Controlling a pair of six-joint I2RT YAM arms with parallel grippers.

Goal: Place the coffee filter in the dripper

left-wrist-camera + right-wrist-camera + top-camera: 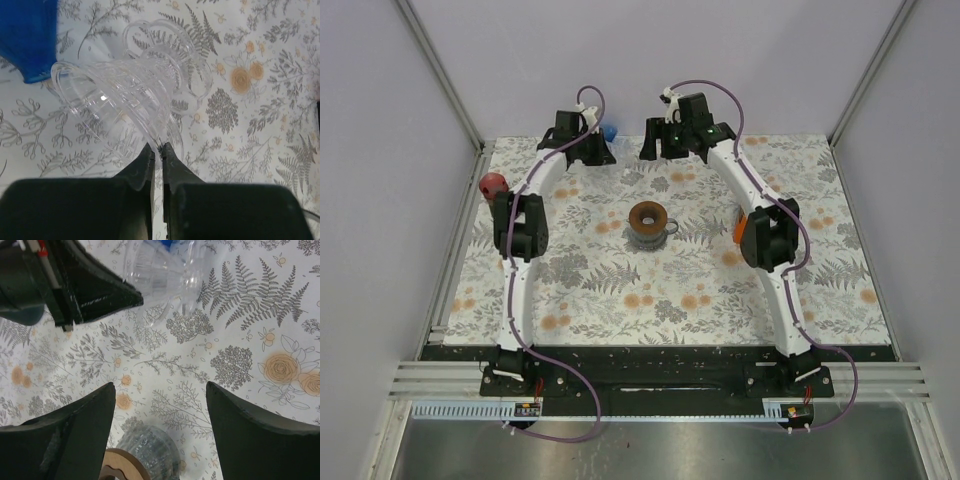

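- Left gripper (157, 148) is pinched tight on the dripper (130, 95) rim (it lies tipped over, far back); slick plastic may slip when righted.
- Right gripper (160, 385) gapes empty; no filter visible.

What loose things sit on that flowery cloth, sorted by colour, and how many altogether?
Red: 1, red object
Blue: 1, blue object
Clear: 1, dripper
Clear with a brown top: 1, glass jar
Orange: 1, orange object, partly hidden
Total: 5
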